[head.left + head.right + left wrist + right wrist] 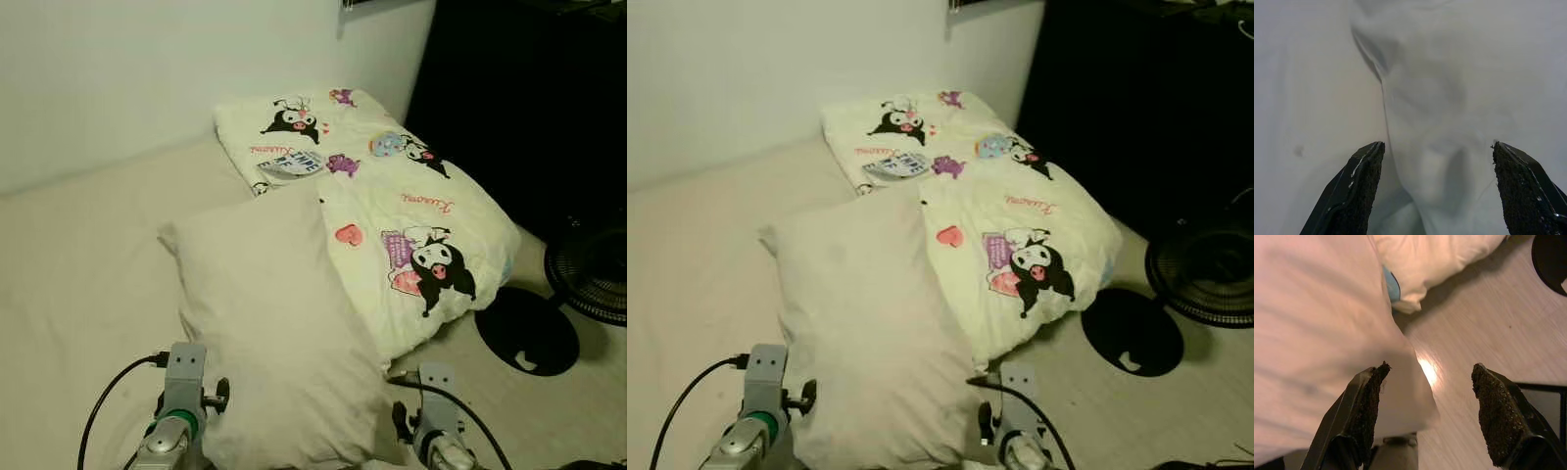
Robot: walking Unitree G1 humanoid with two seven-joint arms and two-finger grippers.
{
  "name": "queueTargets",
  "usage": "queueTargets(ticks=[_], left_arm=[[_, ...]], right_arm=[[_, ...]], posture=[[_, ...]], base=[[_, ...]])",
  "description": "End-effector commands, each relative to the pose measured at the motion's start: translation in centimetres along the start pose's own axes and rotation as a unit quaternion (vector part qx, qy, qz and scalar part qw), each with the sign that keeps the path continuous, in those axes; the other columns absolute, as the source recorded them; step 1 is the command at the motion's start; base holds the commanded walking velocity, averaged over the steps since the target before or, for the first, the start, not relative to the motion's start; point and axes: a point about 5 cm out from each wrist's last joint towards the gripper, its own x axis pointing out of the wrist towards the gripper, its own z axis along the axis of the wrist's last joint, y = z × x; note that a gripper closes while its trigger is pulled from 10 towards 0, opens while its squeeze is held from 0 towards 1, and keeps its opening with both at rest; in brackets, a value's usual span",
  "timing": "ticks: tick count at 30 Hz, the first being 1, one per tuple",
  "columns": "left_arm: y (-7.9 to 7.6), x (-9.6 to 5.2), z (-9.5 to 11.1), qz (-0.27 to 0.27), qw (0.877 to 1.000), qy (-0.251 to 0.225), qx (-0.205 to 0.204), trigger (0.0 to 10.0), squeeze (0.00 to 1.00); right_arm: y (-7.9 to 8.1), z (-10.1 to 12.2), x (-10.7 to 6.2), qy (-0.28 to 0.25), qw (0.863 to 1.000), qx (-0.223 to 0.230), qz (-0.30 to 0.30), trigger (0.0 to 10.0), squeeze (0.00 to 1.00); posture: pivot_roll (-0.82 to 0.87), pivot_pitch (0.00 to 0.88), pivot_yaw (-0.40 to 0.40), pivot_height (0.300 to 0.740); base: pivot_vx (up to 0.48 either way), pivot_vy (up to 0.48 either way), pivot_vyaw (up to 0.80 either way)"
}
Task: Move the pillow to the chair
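A plain cream pillow [269, 328] lies on a pale mattress [78, 264] that runs along a white wall [118, 69], with the robot standing at its near end. Behind and to the right of the pillow is a folded quilt [392, 211] printed with black-and-white cartoon figures, hearts and lettering; the pillow's far right edge overlaps the quilt's near left edge, so the two are touching there. To the right of the bed the light wood floor [578, 382] carries a round black fan base [524, 328] just beside the quilt's hanging corner, and a black fan grille [588, 274] sits further right near a dark area of the room. No chair can be made out in these views. The pillow's long axis runs from the robot away toward the wall, tilted slightly so the far end leans left; one far corner points toward the wall and the near short edge lies between the two arms. The left gripper [1435, 188] is at the pillow's near left side, its black fingers [1359, 193] spread wide with the pillow's creased fabric between them but not pinched. The right gripper [1425, 416] is at the near right corner, fingers [1496, 421] likewise spread apart, one over the pillow's edge and the other over the floor, gripping nothing.
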Motion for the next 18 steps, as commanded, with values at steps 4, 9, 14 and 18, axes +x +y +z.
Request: queueTargets(ticks=[4, 9, 14, 18], left_arm=[[-1.7, 0.1, 0.4, -0.024, 0.999, -0.011, 0.024, 10.0, 0.00], [-1.6, 0.1, 0.6, -0.018, 1.000, -0.021, 0.004, 10.0, 0.00], [-0.3, -0.4, -0.8, 0.029, 0.999, -0.003, -0.042, 10.0, 0.00], [-0.2, -0.7, -1.3, 0.043, 0.997, 0.003, -0.057, 10.0, 0.00]], right_arm=[[-0.5, -0.6, -0.3, -0.001, 1.000, 0.020, -0.007, 10.0, 0.00], [0.0, -0.6, -0.3, -0.006, 1.000, 0.028, -0.005, 10.0, 0.00], [0.9, -1.0, -0.4, 0.006, 1.000, -0.003, 0.012, 10.0, 0.00], [0.8, -0.9, -0.4, 0.002, 1.000, 0.000, 0.011, 10.0, 0.00]], posture=[[0.08, 0.000, 0.084, 0.740], [0.10, 0.000, 0.074, 0.740], [0.09, 0.000, 0.093, 0.740], [0.09, 0.000, 0.052, 0.740]], base=[[0.000, 0.000, 0.00], [0.000, 0.000, 0.00], [0.000, 0.000, 0.00], [0.000, 0.000, 0.00]])
